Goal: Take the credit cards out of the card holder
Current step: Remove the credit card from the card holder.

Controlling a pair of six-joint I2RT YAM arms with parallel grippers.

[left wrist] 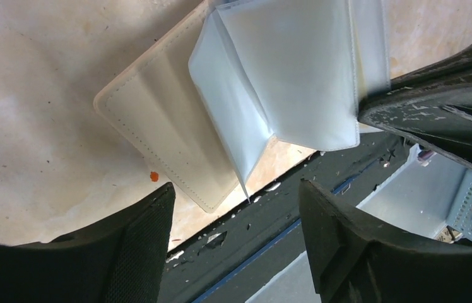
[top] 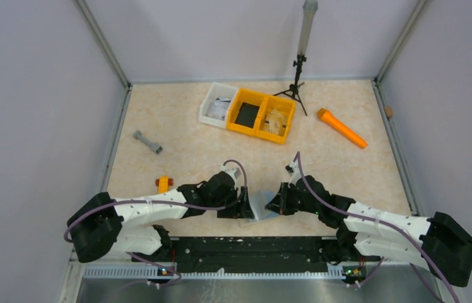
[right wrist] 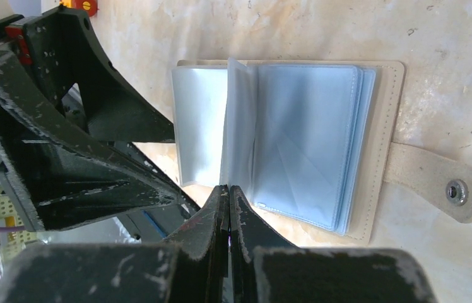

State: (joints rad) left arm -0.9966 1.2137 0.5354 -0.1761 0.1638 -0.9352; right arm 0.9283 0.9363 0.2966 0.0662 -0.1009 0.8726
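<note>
Right gripper (right wrist: 228,189), closest to its wrist camera: both fingers are pressed flat together, tips clamped on the edge of one clear sleeve, which stands upright out of the card holder (right wrist: 322,139).

Card holder: lies open with its tan cover down on the table (top: 177,145). The clear sleeves are fanned, and the snap strap (right wrist: 426,173) lies flat to one side.

Location: at the near edge of the table, between the two grippers and just ahead of the black base rail (top: 252,249).

Left gripper (left wrist: 236,189): jaws are spread wide with nothing between them. It hangs just beside the holder's cover.

Sleeve contents cannot be determined.

Well apart, toward the far wall: white bin (top: 218,107), two yellow bins (top: 264,115), orange tool (top: 342,127).
</note>
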